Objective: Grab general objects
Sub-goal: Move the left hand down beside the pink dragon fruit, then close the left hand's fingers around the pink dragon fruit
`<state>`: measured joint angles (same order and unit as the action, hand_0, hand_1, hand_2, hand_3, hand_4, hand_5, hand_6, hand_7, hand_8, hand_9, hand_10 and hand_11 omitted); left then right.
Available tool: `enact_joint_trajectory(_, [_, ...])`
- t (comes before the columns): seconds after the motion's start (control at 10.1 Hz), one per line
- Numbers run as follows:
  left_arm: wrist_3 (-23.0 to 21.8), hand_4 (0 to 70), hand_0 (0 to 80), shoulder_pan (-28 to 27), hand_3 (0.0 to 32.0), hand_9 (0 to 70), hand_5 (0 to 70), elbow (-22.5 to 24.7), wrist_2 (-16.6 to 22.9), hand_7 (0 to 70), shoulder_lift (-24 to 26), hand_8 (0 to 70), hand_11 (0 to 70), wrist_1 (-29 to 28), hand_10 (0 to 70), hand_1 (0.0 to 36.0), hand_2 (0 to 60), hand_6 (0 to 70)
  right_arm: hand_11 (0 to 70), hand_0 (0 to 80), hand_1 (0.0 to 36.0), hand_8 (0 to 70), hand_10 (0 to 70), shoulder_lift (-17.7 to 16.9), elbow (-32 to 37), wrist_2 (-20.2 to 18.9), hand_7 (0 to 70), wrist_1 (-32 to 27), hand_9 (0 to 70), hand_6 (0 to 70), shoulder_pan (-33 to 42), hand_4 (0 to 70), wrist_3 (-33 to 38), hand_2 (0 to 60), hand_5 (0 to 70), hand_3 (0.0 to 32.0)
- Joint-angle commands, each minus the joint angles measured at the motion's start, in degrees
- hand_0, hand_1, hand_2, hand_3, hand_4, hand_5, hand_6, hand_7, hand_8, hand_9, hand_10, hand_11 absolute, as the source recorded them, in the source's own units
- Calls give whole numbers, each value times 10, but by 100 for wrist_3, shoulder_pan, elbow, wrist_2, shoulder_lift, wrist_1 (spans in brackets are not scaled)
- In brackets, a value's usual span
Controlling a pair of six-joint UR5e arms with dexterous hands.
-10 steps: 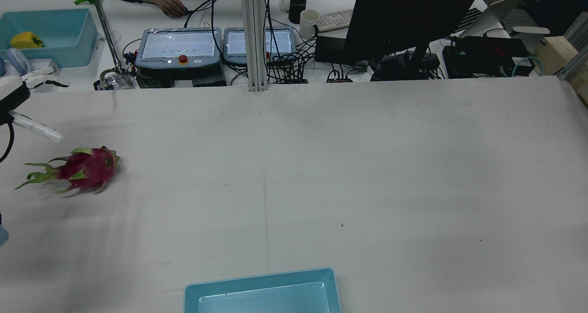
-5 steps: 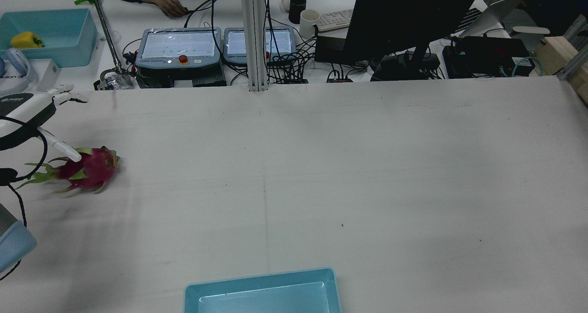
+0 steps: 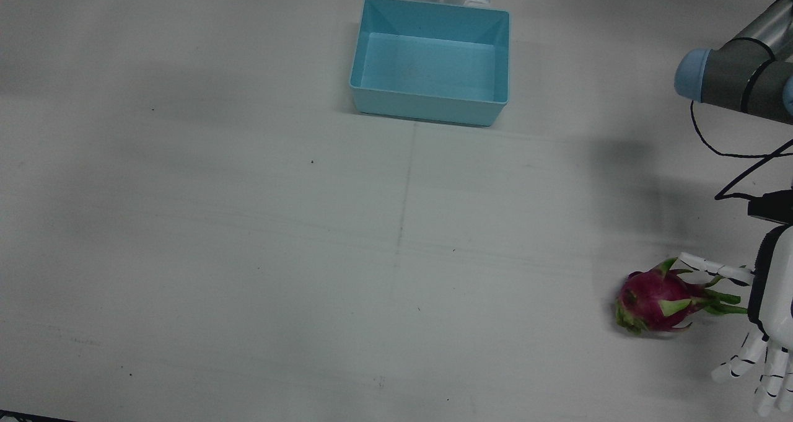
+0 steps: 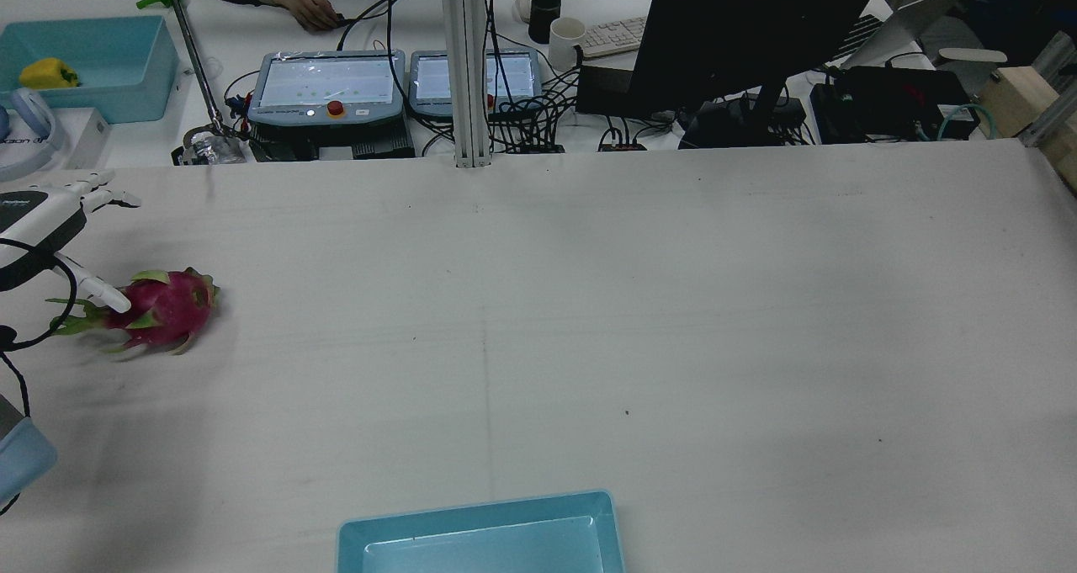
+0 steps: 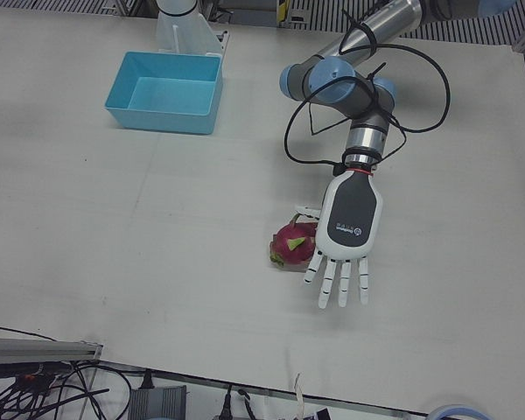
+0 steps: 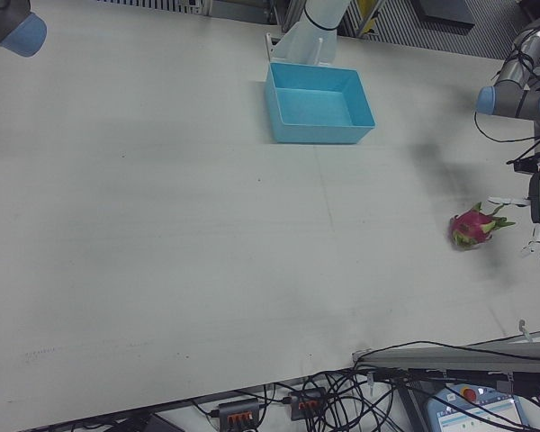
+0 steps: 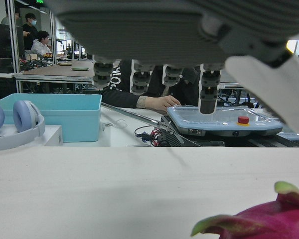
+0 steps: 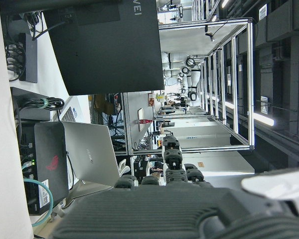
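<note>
Pretty much the whole table [image 3: 217, 224] is open. Only two things sit on it: the blue bin [image 3: 430, 59] at 12 o'clock in the front view, hard against the pedestal edge, and the dragon fruit [image 3: 657, 298] out around 4 o'clock. The left hand [image 5: 346, 236] hangs beside the fruit with fingers spread, so that corner is crowded. Between fruit and bin nothing blocks the way.

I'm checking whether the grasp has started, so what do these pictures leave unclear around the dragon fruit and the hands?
- Contact: the left hand covers one side of the dragon fruit in the left-front view; touching or apart is unclear.
- Front view: the left hand is cut by the right edge.
- Right hand: only its own camera shows it, against the room; its place over the table is unknown.
</note>
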<state>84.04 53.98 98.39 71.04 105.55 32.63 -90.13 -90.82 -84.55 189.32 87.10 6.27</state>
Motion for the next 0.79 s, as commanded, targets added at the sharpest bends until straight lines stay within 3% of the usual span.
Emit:
enact_joint_trajectory(0.0, [42, 0, 430, -71, 126, 43, 250, -56, -20, 102, -52, 151, 80, -116, 53, 52, 0, 6, 0, 0, 0, 0, 0, 4, 3, 0, 0, 0, 0, 0, 0, 0, 6, 0, 0, 0])
enact_joint_trajectory(0.3, [25, 0, 419, -834, 142, 41, 265, -180, -712, 111, -17, 148, 71, -72, 48, 41, 0, 10, 0, 0, 0, 0, 0, 4, 3, 0, 0, 0, 0, 0, 0, 0, 6, 0, 0, 0])
enact_joint_trajectory(0.4, [16, 0, 413, -1097, 148, 40, 265, -241, -828, 110, 18, 148, 73, -46, 49, 40, 0, 8, 0, 0, 0, 0, 0, 4, 3, 9, 0, 0, 0, 0, 0, 0, -3, 0, 0, 0])
enact_joint_trajectory(0.69, [-10, 0, 397, -1118, 140, 41, 262, -277, -855, 104, -8, 149, 74, -28, 50, 34, 0, 6, 0, 0, 0, 0, 0, 4, 3, 0, 0, 0, 0, 0, 0, 0, -3, 0, 0, 0])
